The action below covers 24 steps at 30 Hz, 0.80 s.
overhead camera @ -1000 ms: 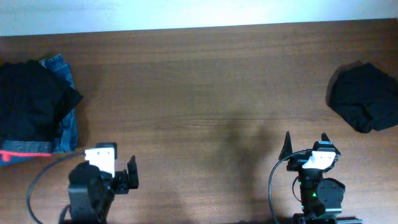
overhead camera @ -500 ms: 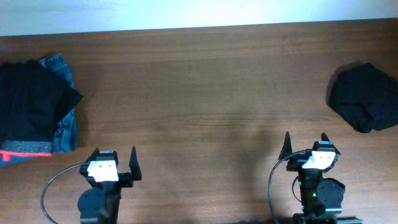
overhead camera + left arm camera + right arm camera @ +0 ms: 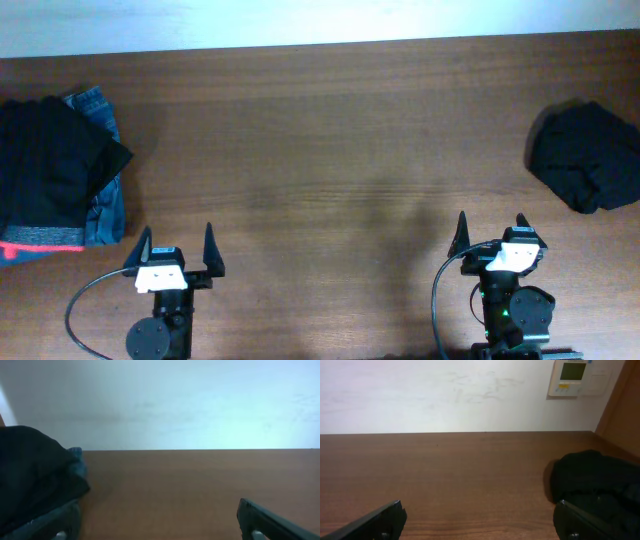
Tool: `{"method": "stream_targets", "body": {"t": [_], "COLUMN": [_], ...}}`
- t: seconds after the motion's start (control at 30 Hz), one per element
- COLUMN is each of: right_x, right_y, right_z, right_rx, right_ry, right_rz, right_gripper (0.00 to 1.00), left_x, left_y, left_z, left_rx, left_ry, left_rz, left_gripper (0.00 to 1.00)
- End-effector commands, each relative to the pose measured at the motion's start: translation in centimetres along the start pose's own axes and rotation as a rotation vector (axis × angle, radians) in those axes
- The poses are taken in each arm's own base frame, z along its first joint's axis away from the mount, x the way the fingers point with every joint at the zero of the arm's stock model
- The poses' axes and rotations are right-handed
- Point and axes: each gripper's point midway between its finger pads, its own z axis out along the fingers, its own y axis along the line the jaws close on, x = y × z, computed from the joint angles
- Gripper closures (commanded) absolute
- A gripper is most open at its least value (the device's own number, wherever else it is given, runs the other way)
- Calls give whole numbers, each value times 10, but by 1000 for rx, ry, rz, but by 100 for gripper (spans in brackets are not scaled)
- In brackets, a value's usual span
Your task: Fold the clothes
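The clothes (image 3: 45,170) are black trousers lying folded at the table's far left, with a grey waistband and red-orange trim (image 3: 40,243) along the near edge. They rest on blue denim jeans (image 3: 105,215). In the left wrist view the clothes (image 3: 30,475) fill the left side. My left gripper (image 3: 178,234) stands open near the front edge, right of the pile and apart from it, with nothing between its fingers (image 3: 265,520). My right gripper (image 3: 491,222) stands open at the front right, also holding nothing (image 3: 479,510).
A crumpled black garment (image 3: 585,158) lies at the table's right edge, beyond and to the right of my right gripper; the right wrist view shows it too (image 3: 592,477). A white wall with a control panel (image 3: 575,377) stands behind the table's far edge.
My left arm has tilted up from pointing partly down to facing straight toward the far edge, its fingers still wide. The right arm and both garments have not moved.
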Motion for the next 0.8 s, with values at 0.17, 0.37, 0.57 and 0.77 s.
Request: {"method": "stream_targets", "body": {"t": [0.17,0.37,0.57,0.77], "right_x": [2,2,2,2], "right_y": [2,2,2,2], "right_z": [0,0,0,0], "right_rx": [-11,-11,-11,-11], "right_ry": [3,3,3,3], "right_rz": [8,8,8,8], "right_gripper": [1,1,1,1], "left_x": [31,28,29,29], "left_y": [-1,-2,-2,-2], "left_z": [-2,-2,-2,-2], "left_rx": [6,13,13,13], "left_ry": [116,108,108,109], "left_rz": [-6,-6,-6,-6], "left_gripper": [1,1,1,1]}}
